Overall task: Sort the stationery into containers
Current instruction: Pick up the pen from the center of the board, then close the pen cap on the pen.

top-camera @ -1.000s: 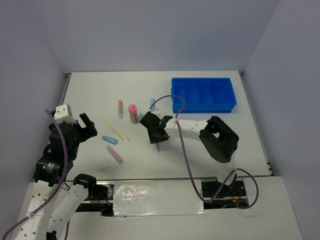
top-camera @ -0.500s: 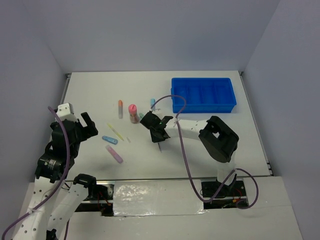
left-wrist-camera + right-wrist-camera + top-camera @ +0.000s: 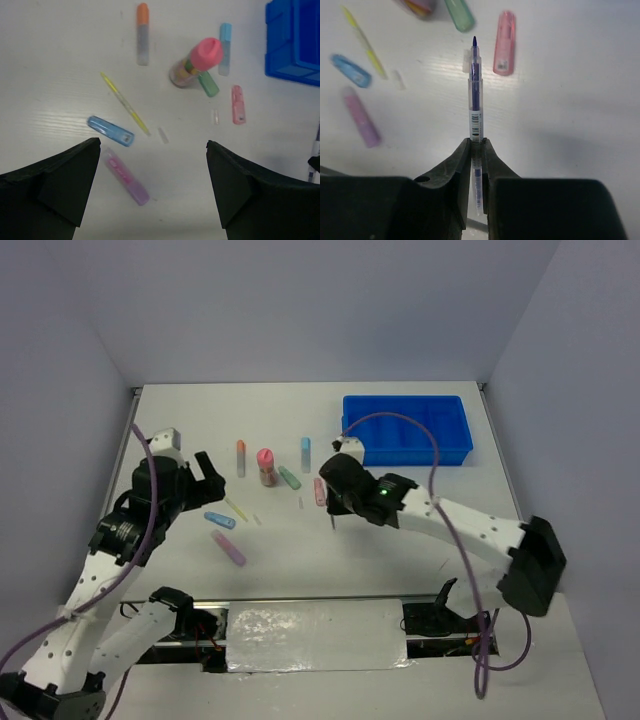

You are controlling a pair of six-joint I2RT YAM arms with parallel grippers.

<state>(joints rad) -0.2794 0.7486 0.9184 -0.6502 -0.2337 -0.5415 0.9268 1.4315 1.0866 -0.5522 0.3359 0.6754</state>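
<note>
My right gripper (image 3: 477,146) is shut on the slim dark pen (image 3: 476,85), held above the table with its tip pointing forward; in the top view the gripper (image 3: 333,508) is left of the bright blue tray (image 3: 405,429). My left gripper (image 3: 152,192) is open and empty above the purple highlighter (image 3: 125,175); in the top view (image 3: 207,469) it hovers left of the items. On the table lie a blue highlighter (image 3: 110,131), a yellow stick (image 3: 125,103), an orange-capped highlighter (image 3: 142,34), a pink-capped tube (image 3: 196,62), and green (image 3: 208,83), pink (image 3: 238,104) and light-blue (image 3: 225,42) highlighters.
Two small clear caps (image 3: 163,135) (image 3: 215,116) lie among the items. The tray's corner (image 3: 295,40) shows at the top right of the left wrist view. Walls close in the table at the back and both sides.
The right arm has stretched out and swung, lifting the pen and uncovering the green and pink highlighters. The left gripper has moved right and forward toward the items.
</note>
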